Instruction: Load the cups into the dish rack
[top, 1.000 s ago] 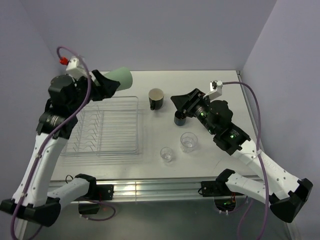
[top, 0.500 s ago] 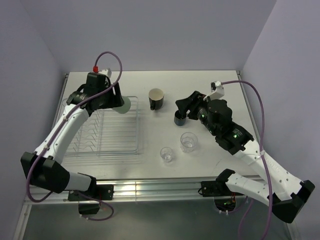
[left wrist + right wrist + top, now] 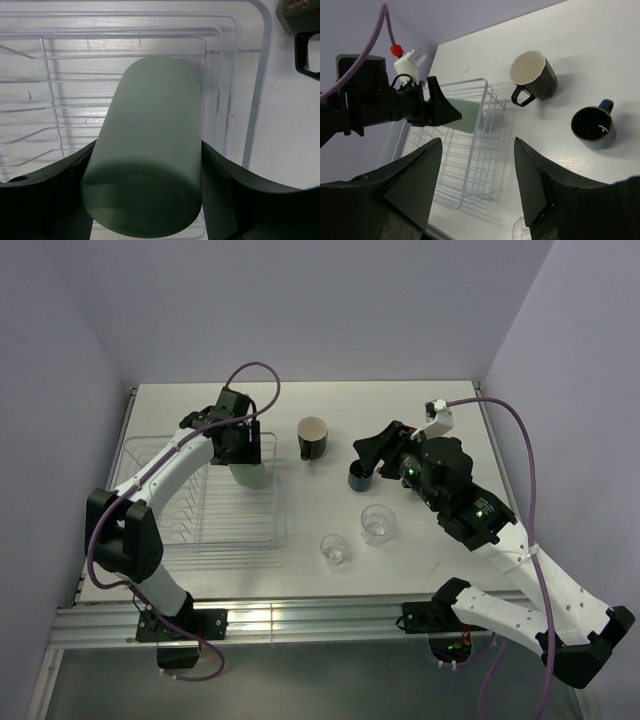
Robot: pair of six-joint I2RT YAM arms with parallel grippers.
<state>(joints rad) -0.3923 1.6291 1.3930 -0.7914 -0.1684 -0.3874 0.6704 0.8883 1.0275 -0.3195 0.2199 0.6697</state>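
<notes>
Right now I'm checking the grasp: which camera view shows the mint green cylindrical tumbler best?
The left wrist view: the mint green tumbler fills the frame, clamped in the left gripper over the clear plastic dish rack. Top external shows it small, partly hidden by the gripper; right wrist shows it distant, side-on.

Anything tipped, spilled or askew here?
Nothing stands out. The black mug, navy mug and both clear tumblers stand upright on the table, with no spill; the left gripper holds the mint tumbler over the rack.
</notes>
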